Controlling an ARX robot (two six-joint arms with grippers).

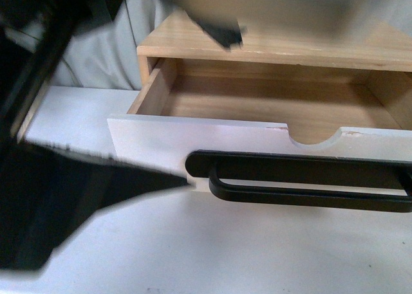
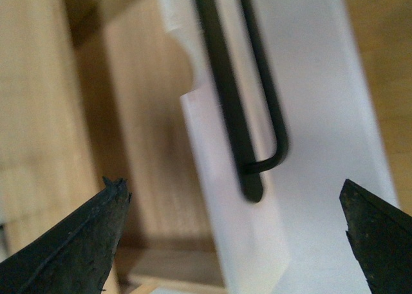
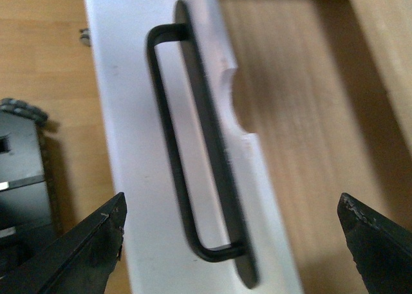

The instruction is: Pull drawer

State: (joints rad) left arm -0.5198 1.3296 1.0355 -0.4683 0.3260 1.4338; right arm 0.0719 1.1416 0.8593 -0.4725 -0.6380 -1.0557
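Pale tabletop; drawer lies open beneath left hand and right hand.

Handle on drawer front

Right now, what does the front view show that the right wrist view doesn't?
Only the front view shows a dark arm at the left. Only the right wrist view shows the right gripper, jaws wide apart. Both show the drawer's white front, black bar handle and half-round notch.
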